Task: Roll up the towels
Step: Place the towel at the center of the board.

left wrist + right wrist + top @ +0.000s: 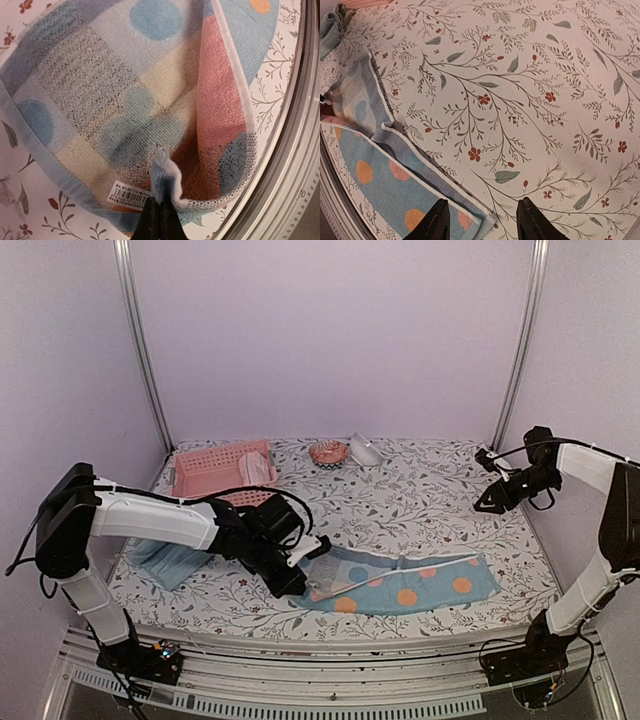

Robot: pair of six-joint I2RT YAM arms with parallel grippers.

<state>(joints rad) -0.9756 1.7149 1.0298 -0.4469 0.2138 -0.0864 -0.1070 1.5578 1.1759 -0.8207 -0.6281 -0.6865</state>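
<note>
A light blue towel with orange and pink dots (420, 585) lies stretched along the table's front edge; it also shows in the right wrist view (385, 180). My left gripper (300, 580) is shut on its left end, and the pinched edge (165, 175) is lifted and folded over. A plain pale teal towel (165, 560) lies crumpled at the left. A pink towel (255, 470) lies in the pink basket (205, 475). My right gripper (490, 502) is open and empty, raised above the table's right side, apart from the towel's right end.
A small patterned bowl (328, 452) and a white object (365, 450) stand at the back. The table's metal front rail (295, 165) runs just past the towel's edge. The floral tablecloth (520, 90) covers the table.
</note>
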